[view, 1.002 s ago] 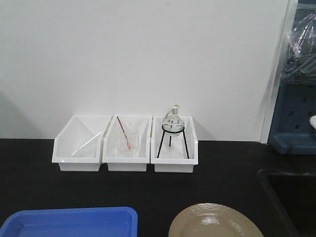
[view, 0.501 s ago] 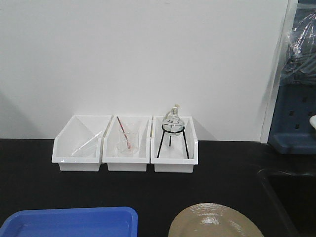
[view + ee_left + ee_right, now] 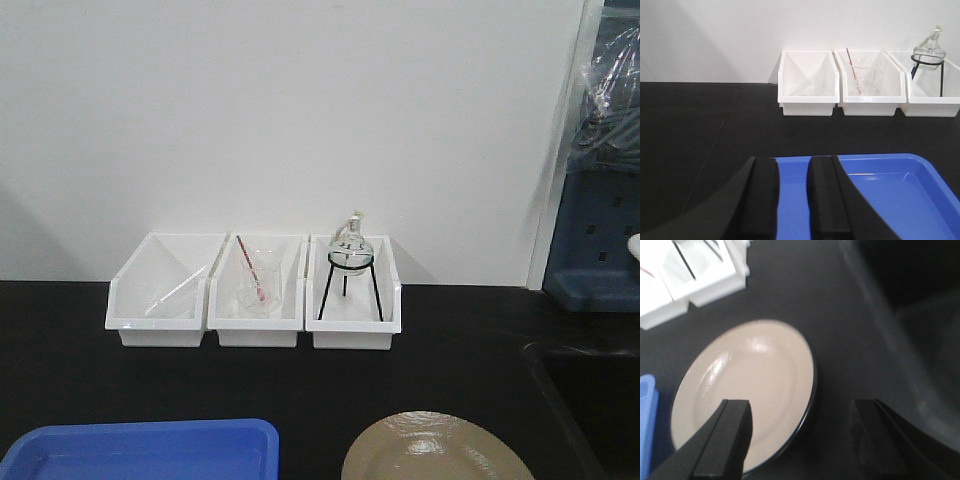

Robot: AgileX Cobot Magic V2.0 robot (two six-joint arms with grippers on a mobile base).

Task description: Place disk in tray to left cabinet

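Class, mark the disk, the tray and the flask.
disk [image 3: 747, 385], right wrist view, its glossy centre.
tray [image 3: 890, 192], left wrist view, bare floor.
flask [image 3: 352, 248], front view, round bulb.

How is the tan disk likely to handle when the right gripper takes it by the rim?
The disk looks rigid and glossy, so it may slip in a pinch. It lies flat on the black counter, so its thin rim probably offers little purchase. Gripped at one edge by the open right gripper, it would likely tilt.
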